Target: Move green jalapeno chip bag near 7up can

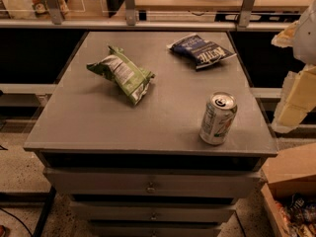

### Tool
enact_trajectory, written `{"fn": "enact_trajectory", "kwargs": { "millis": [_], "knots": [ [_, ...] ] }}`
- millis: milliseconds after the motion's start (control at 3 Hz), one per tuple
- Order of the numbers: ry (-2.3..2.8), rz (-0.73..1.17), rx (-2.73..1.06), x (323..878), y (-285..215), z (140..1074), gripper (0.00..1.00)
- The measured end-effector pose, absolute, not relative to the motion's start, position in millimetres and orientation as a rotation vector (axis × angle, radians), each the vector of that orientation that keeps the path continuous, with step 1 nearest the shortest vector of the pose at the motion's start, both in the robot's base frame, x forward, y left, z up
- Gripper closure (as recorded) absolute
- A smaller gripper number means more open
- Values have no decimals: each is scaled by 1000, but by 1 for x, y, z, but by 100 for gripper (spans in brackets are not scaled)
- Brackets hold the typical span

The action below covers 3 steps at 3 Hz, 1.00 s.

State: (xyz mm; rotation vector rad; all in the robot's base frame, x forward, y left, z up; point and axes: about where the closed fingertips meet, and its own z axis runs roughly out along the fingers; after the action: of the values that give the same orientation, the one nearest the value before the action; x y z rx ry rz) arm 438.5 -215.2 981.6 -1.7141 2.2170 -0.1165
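**Dim, warm light over a grey table top**

The scene is dim, with a brownish cast throughout. Light falls from above: the table top (pixel 98 127) reads as an even mid-grey, while the spaces on both sides of it and the gaps between the drawers (pixel 148 184) below sink almost to black. The green jalapeno chip bag (pixel 123 74) casts only a soft shadow close under its near edge. The 7up can (pixel 217 118) carries a bright glint on its lid. Pale highlights sit on the dark blue chip bag (pixel 201 49). The gripper (pixel 295 100), at the right edge beside the table, is the brightest thing, washed to pale yellow-white.
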Motion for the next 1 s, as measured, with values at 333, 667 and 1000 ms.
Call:
{"fn": "enact_trajectory", "kwargs": {
  "millis": [333, 667, 1000],
  "knots": [
    [2217, -117, -1714, 438, -215, 982, 0],
    [2160, -43, -1733, 438, -208, 988, 0],
    [2046, 87, -1811, 452, -158, 1005, 0]
  ]
}}
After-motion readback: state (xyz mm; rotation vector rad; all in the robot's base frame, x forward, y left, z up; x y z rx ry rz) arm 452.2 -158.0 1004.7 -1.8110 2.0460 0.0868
